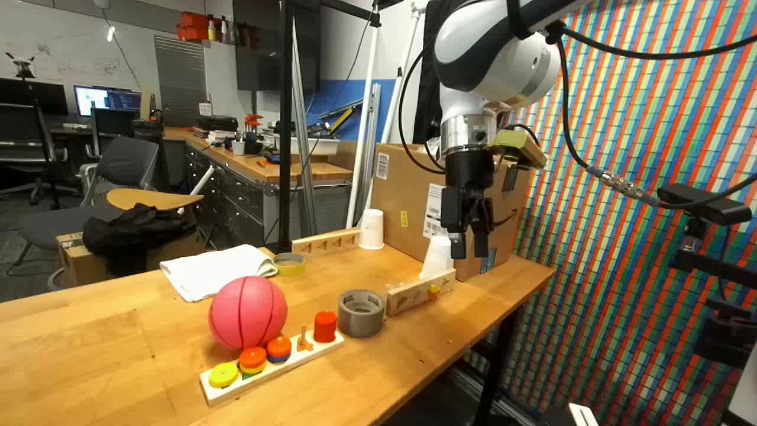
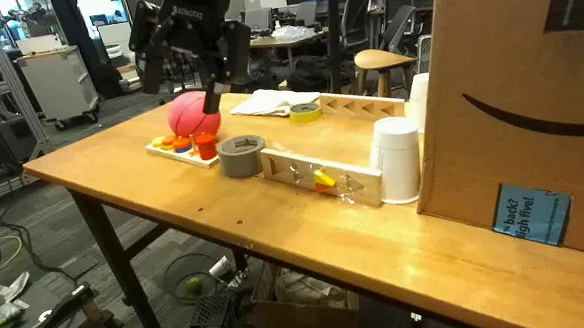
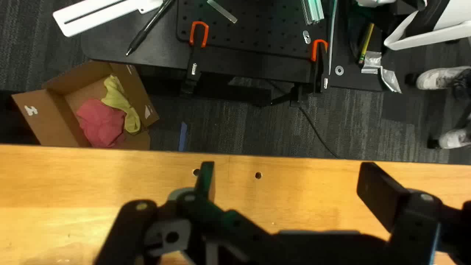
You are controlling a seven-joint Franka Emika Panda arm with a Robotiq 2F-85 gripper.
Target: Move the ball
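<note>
The ball (image 1: 248, 312), pinkish red with dark seams, rests on the bench (image 1: 118, 355), just beside a pale pegboard (image 1: 284, 364); whether the two touch cannot be told. The pegboard bears a yellow-green piece (image 1: 223, 375) at one end and a red stack (image 1: 324, 327) at the opposite end. Past the red stack a grey tape roll (image 1: 361, 324) lies flat, then a wooden strip (image 1: 405, 297) with triangular cutouts. A white cloth (image 1: 219, 271) lies near the ball, a yellow tape roll (image 1: 290, 270) beside it.

The end effector (image 3: 287, 180) hangs above the bench, well apart from the ball. Its fingers (image 3: 382, 193) point down and are spread wide; in the wrist view, bench top and a small hole show between them. In an exterior view one finger overlaps the ball's outline, by line of sight only. A white cup (image 2: 399, 160) stands between the strip's end and a cardboard box (image 2: 536, 115).
</note>
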